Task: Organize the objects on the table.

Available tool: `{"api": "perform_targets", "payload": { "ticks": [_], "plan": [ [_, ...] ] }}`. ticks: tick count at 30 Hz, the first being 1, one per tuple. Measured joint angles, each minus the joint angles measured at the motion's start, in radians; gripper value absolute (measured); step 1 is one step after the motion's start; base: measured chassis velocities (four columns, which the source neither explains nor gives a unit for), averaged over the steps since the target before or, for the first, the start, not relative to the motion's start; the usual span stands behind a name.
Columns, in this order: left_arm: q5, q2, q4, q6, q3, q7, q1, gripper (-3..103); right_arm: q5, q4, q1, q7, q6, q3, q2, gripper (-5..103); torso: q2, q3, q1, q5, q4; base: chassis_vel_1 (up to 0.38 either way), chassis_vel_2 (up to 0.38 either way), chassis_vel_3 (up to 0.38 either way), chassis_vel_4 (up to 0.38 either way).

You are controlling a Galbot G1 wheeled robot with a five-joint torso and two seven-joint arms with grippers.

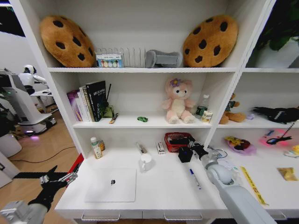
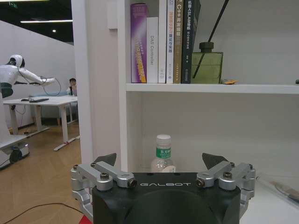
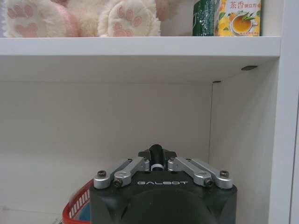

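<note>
Two tools, left (image 1: 60,178) spread wide, right (image 3: 157,161) clenched on one marker pen (image 3: 157,164) above red basket (image 3: 78,203).

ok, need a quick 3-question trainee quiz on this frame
1. True or false: the laptop lies closed on the table.
2. The left tool is: A) open, B) shut on a bottle, C) shut on a pen.
3. What container sits next to the right tool?
Key: 1 true; 2 A; 3 the red basket.
</note>
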Motion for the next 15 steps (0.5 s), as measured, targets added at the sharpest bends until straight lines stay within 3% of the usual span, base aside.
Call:
{"api": "perform_targets", "payload": {
  "ticks": [15],
  "plan": [
    [0.000,0.000,0.000,0.000,0.000,0.000,0.000,100,-0.035,-0.183,0.154,-0.033,0.098,-0.132,0.038,12,0.000,0.000,0.000,-0.0001,0.0001,0.000,0.000,0.000,0.000]
  ]
}}
